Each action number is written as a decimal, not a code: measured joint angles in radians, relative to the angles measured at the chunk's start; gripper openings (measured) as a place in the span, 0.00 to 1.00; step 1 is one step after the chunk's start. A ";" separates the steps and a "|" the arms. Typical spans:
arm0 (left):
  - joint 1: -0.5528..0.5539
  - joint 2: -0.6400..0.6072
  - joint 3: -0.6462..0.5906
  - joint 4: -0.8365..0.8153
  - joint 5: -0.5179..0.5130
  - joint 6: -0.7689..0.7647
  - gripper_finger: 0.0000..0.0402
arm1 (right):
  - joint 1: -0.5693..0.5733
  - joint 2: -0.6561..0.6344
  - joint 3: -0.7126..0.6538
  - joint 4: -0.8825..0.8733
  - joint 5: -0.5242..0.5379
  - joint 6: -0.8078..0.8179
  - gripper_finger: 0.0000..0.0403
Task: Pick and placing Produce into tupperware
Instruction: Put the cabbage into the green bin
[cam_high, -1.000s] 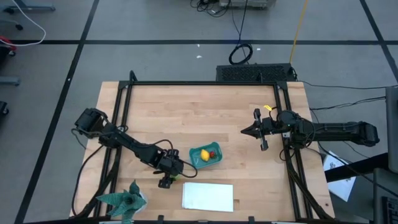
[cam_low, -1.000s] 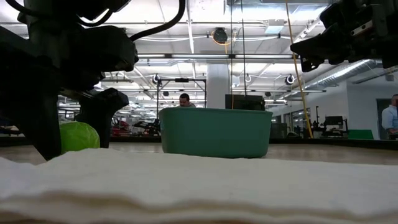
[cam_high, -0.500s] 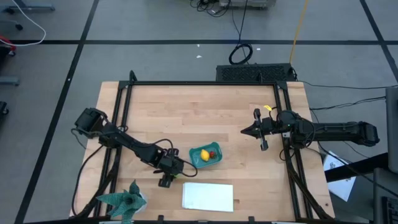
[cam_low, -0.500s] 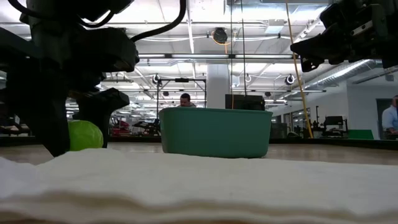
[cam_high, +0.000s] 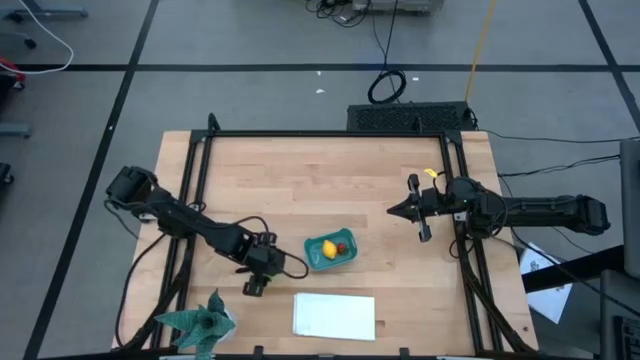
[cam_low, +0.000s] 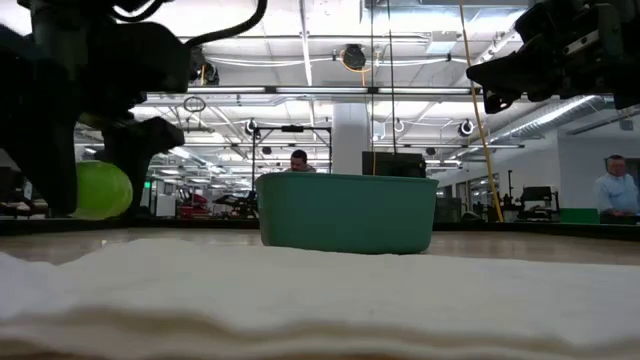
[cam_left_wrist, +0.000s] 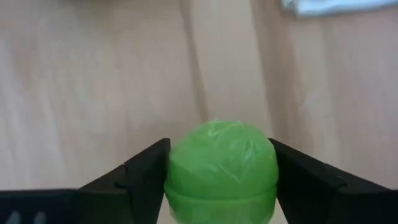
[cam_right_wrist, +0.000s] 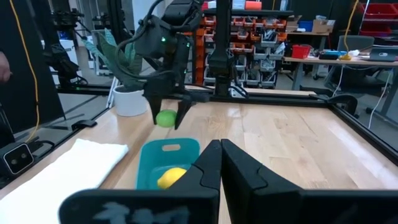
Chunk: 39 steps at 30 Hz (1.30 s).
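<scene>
Overhead, workshop lights; below, wooden table (cam_high: 330, 180)

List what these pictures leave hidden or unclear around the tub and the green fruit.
- Low view: the tupperware wall hides its contents.
- Right wrist view: the right gripper covers part of the tub; the tiny red fruit is not visible there.
- High view: the left gripper covers the green fruit from above.
- Left wrist view: the fruit's underside is cut off by the frame edge.
</scene>
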 joint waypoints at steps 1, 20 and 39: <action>0.002 -0.007 0.000 -0.010 -0.004 0.005 0.63 | 0.000 0.000 0.000 0.001 0.000 0.003 0.00; 0.098 -0.147 0.108 -0.184 0.003 0.110 0.62 | 0.000 0.001 0.000 0.004 0.000 0.002 0.00; 0.166 -0.148 0.459 -0.502 -0.009 0.233 0.57 | 0.000 0.002 0.000 0.003 0.000 0.000 0.00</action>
